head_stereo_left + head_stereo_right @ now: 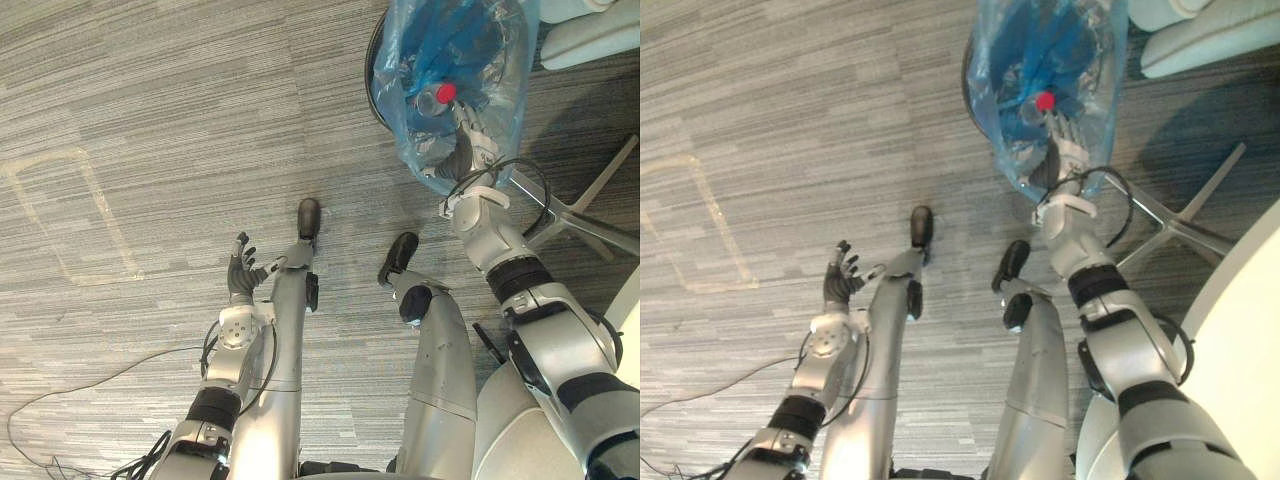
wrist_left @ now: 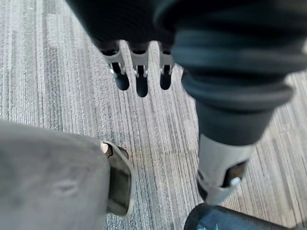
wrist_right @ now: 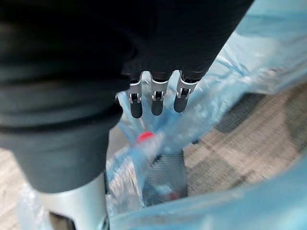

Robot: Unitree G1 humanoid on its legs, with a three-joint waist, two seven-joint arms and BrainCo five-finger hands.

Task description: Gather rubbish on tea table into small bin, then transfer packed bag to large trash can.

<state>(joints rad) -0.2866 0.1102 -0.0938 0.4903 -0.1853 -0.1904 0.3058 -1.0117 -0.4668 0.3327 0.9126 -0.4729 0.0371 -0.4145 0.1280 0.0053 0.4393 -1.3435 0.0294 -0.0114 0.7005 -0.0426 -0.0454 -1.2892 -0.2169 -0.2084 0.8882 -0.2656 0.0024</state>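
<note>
While the left hand [image 1: 240, 272] hangs open-fingered well apart from the small black bin [image 1: 371, 70], the nearer right hand [image 1: 1068, 140], fingers straight and gripping nothing, meets the near side of the blue rubbish bag [image 1: 1040, 50] inside the bin.

Grey carpet floor [image 1: 150, 120]: tape outline [image 1: 108, 215] beyond left robot hand [image 1: 240, 272]; bin [image 1: 375, 62], chair base [image 1: 585, 215] by right robot hand [image 1: 478, 130].

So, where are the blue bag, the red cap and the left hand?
blue bag [image 1: 506, 72], left eye view, side wall.
red cap [image 1: 446, 92], left eye view, its top.
left hand [image 1: 240, 276], left eye view, its middle.
</note>
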